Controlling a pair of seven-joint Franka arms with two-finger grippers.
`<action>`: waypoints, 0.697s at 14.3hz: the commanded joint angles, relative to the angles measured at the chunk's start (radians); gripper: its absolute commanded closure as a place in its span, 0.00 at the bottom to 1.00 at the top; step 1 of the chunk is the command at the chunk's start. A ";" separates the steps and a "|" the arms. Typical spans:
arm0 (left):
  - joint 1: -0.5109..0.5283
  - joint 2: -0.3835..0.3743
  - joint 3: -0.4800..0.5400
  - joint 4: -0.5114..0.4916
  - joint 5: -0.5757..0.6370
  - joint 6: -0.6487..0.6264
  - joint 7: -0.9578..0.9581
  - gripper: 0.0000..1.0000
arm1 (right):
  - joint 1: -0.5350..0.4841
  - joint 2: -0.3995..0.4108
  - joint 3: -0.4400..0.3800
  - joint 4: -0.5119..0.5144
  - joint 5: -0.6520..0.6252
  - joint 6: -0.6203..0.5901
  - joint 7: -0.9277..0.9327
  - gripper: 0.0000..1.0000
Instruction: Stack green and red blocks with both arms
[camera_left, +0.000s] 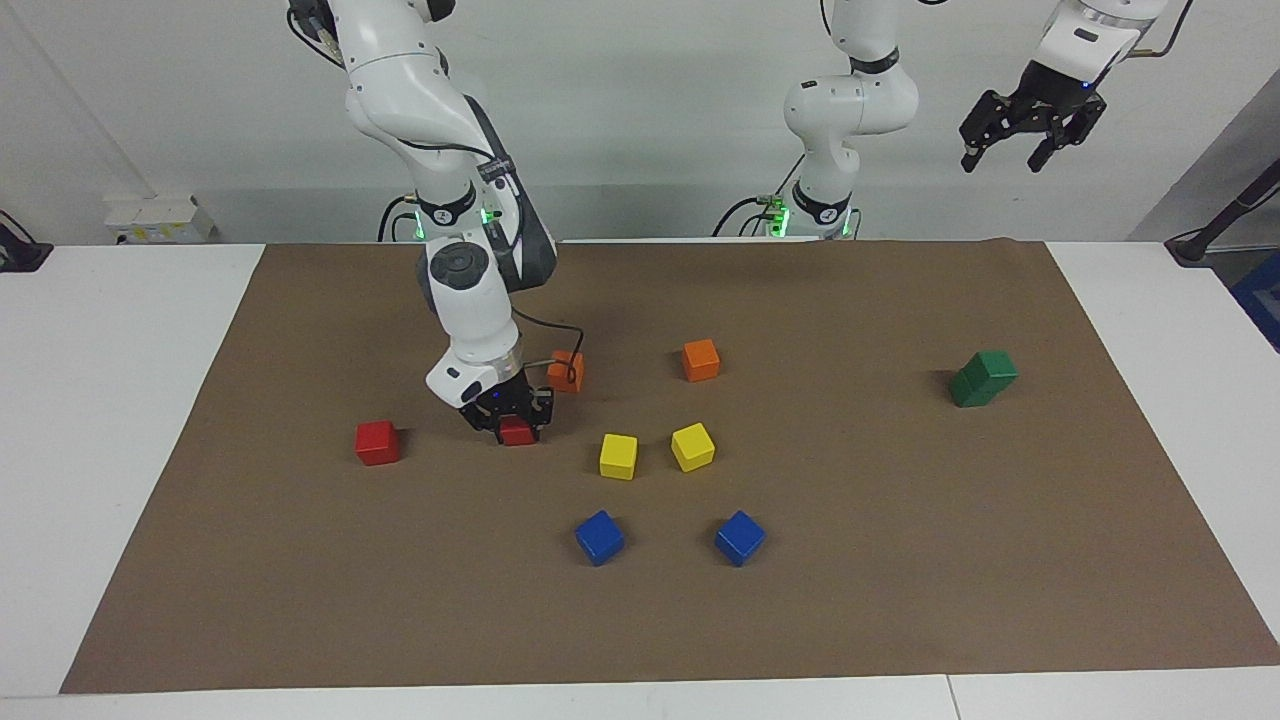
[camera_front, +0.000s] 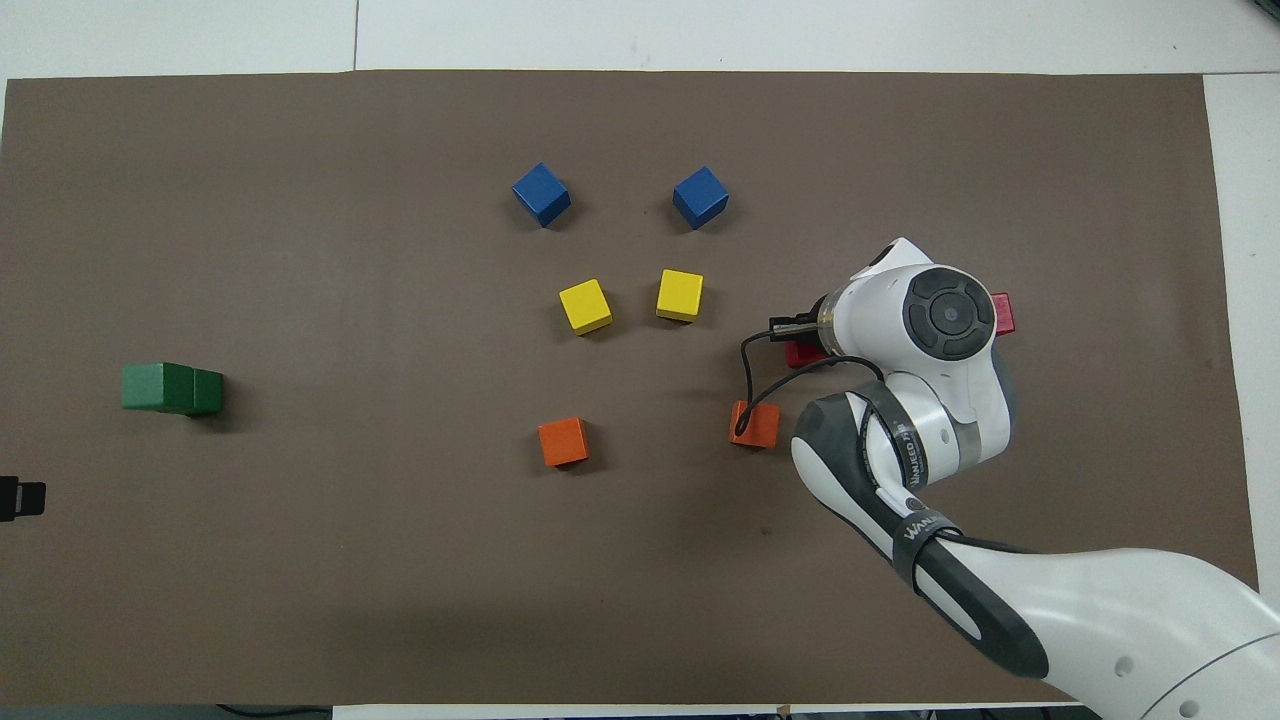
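Facing view shows you the right end effector (camera_left: 516, 424) pinching a red block (camera_left: 518, 432) on the tabletop (camera_left: 150, 400), ready to lift onto the other red block (camera_left: 377, 442) toward the right arm's edge. The green blocks (camera_left: 983, 378) stand stacked near the left arm's edge, so the left end effector (camera_left: 1005, 155) waits raised, spread.

White table, brown mat, plain pale wall.

From my station I see a wide white table (camera_left: 120, 420) covered across most of its top by a matte brown rectangular mat (camera_left: 900, 560), one edge slightly rumpled. A bare off-white wall (camera_left: 640, 120) rises at the robots' end, evenly lit. A small white box-shaped unit (camera_left: 160, 218) sits at the wall toward the right arm's end, beside a black fitting (camera_left: 20, 255) on the table edge.
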 joint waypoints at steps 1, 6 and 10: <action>0.004 -0.019 -0.005 -0.007 0.010 -0.011 -0.009 0.00 | -0.012 -0.024 0.008 -0.028 0.015 0.015 -0.003 0.86; 0.004 -0.019 -0.005 -0.007 0.010 -0.011 -0.007 0.00 | 0.002 -0.032 0.009 0.088 0.015 -0.148 -0.007 1.00; 0.004 -0.019 -0.005 -0.007 0.010 -0.011 -0.009 0.00 | -0.019 -0.037 0.005 0.332 0.003 -0.492 -0.024 1.00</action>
